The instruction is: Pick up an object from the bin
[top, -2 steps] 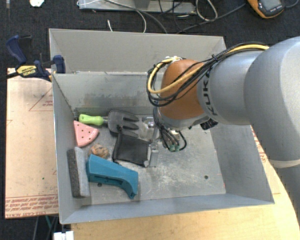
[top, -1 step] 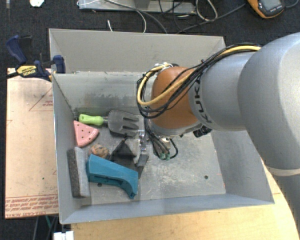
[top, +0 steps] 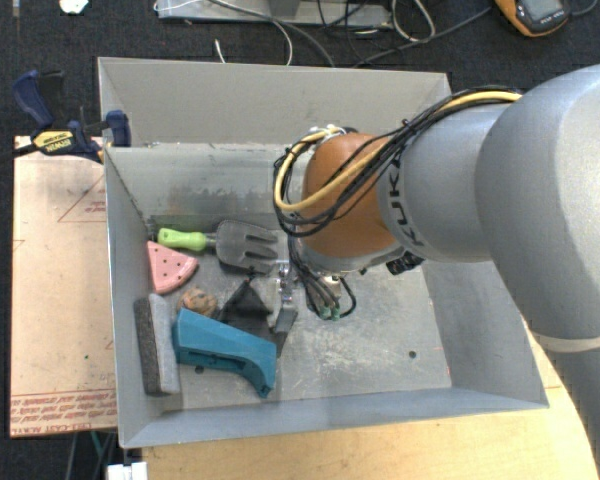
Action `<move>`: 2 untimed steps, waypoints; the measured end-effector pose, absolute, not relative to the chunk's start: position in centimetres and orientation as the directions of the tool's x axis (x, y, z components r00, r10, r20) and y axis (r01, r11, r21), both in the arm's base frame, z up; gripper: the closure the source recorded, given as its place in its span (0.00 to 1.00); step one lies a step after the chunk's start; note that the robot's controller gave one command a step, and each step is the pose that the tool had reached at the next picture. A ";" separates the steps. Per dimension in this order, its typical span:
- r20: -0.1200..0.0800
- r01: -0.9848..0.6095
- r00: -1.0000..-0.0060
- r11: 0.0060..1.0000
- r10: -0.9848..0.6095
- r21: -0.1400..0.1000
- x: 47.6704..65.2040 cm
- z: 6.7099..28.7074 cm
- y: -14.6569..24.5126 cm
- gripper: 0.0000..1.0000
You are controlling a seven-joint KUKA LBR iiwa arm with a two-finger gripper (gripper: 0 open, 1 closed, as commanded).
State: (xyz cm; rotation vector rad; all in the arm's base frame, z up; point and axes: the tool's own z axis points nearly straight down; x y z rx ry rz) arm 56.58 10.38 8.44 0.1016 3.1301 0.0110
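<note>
My gripper [top: 284, 306] hangs low in the middle of the bin, under the arm's orange cover. Its tip is at the right edge of a small black wedge-shaped thing [top: 244, 304]. Just below and to the left lies a blue plastic angled piece [top: 224, 350]. Above the black wedge is a grey spatula head with a green handle [top: 227, 243]. Whether the gripper touches the black wedge I cannot tell.
At the left wall lie a pink triangular piece with holes [top: 170, 266], a small brown lump [top: 198, 301] and a long grey block [top: 155, 346]. The arm covers the bin's upper right part.
</note>
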 end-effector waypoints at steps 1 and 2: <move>-0.004 0.025 -1.000 1.000 0.025 0.005 56.1 13.4 9.4 1.00; -0.003 0.018 -1.000 1.000 0.018 0.006 54.9 21.0 9.2 1.00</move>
